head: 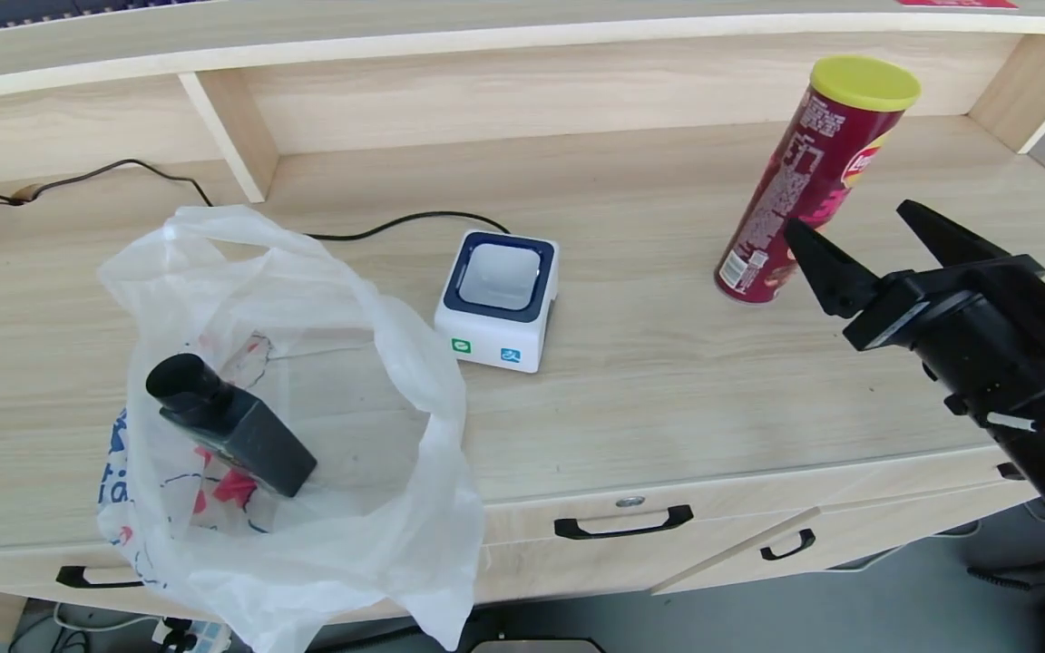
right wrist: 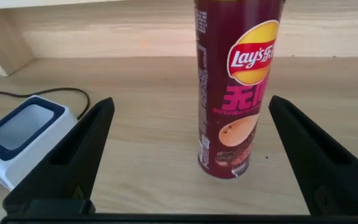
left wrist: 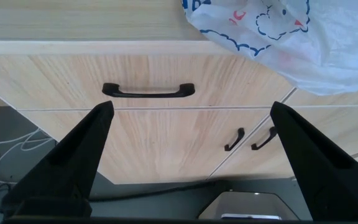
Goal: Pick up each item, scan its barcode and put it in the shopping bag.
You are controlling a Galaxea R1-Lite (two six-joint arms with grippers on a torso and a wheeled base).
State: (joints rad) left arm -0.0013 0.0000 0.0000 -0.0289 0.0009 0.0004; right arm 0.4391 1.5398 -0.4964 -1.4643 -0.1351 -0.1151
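Observation:
A dark red chip can (head: 799, 186) with a yellow lid stands upright at the counter's back right; it also stands ahead in the right wrist view (right wrist: 238, 93). My right gripper (head: 867, 238) hovers open just in front of the can, nothing between its fingers (right wrist: 73, 158). A white barcode scanner (head: 498, 297) with a blue-framed window sits mid-counter (right wrist: 17, 134). The clear plastic shopping bag (head: 395, 363) lies open at the front left, holding a dark bottle (head: 232, 426). My left gripper (left wrist: 191, 124) is open, low in front of the drawers, below the bag (left wrist: 291, 31).
The scanner's black cable (head: 395, 222) runs back along the counter. A wooden divider (head: 228, 127) and a raised back shelf bound the counter. Drawer fronts with black handles (head: 622, 524) (left wrist: 148, 92) line the front edge.

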